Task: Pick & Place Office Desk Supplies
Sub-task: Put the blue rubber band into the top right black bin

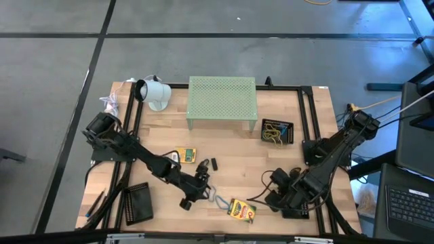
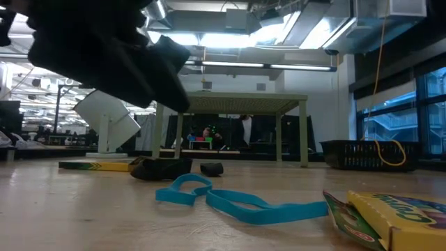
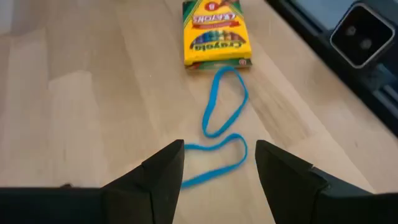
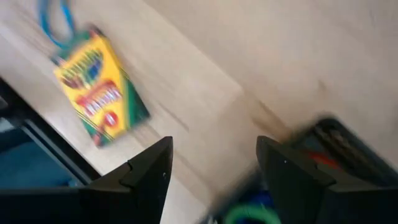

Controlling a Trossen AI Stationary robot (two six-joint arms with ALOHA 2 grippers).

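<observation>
A blue rubber-band loop (image 3: 217,127) lies flat and twisted on the wooden table, also in the low view (image 2: 233,201). Beyond it lies a yellow-and-green crayon box (image 3: 216,34), near the front edge (image 1: 241,210). My left gripper (image 3: 219,155) hangs open just above the band's near end, fingers on either side of it (image 1: 202,186). My right gripper (image 4: 214,149) (image 1: 272,196) is open with nothing between its fingers, right of that box. A second crayon box (image 1: 184,156) and two small black clips (image 1: 209,164) lie behind the left gripper.
A pale green perforated stand (image 1: 222,102) and a white lamp-like object (image 1: 152,93) stand at the back. A black tray (image 1: 277,131) holds yellow bands; another dark tray (image 4: 323,149) with red and green loops sits under my right gripper. A black ribbed tray (image 1: 139,202) lies front left.
</observation>
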